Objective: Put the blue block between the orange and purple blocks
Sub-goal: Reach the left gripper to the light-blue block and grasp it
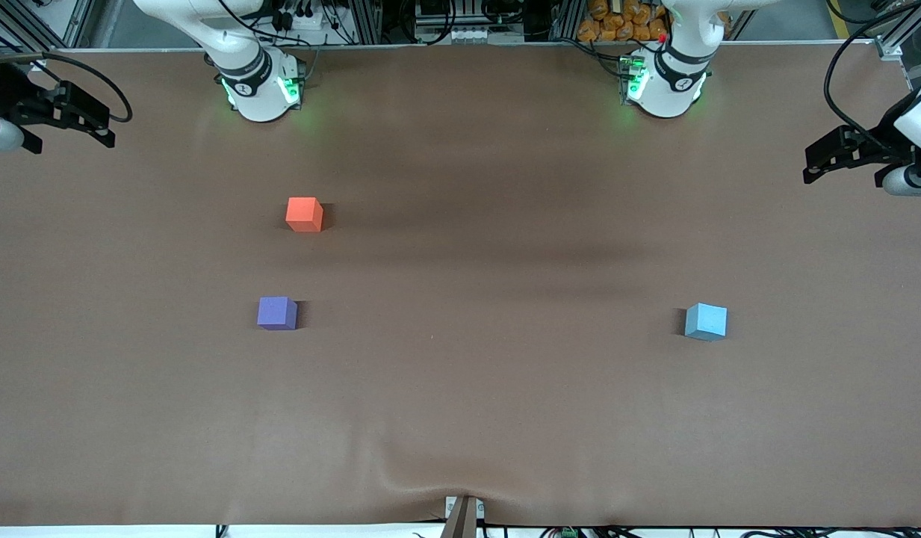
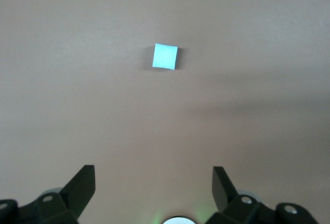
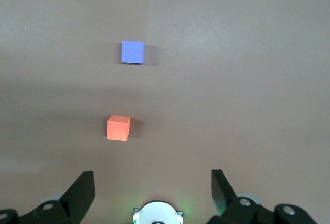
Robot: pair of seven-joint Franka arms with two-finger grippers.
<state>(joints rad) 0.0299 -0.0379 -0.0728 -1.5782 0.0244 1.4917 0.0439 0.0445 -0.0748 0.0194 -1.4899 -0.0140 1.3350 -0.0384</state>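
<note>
The light sky-blue block (image 1: pixel 705 322) sits on the brown table toward the left arm's end; it also shows in the left wrist view (image 2: pixel 165 56). The orange block (image 1: pixel 304 214) and the purple block (image 1: pixel 277 312) sit toward the right arm's end, the purple one nearer the front camera, with a gap between them. Both show in the right wrist view, orange (image 3: pixel 118 127) and purple (image 3: pixel 132 52). My left gripper (image 1: pixel 815 166) (image 2: pixel 153 183) is open and empty, high over the table's left-arm end. My right gripper (image 1: pixel 101 131) (image 3: pixel 152 183) is open and empty, high over the right-arm end.
The two arm bases (image 1: pixel 260 86) (image 1: pixel 663 82) stand along the table's edge farthest from the front camera. The brown cloth (image 1: pixel 460 388) is wrinkled near a clamp (image 1: pixel 464 515) at the edge nearest the camera. Cables and clutter lie past the bases.
</note>
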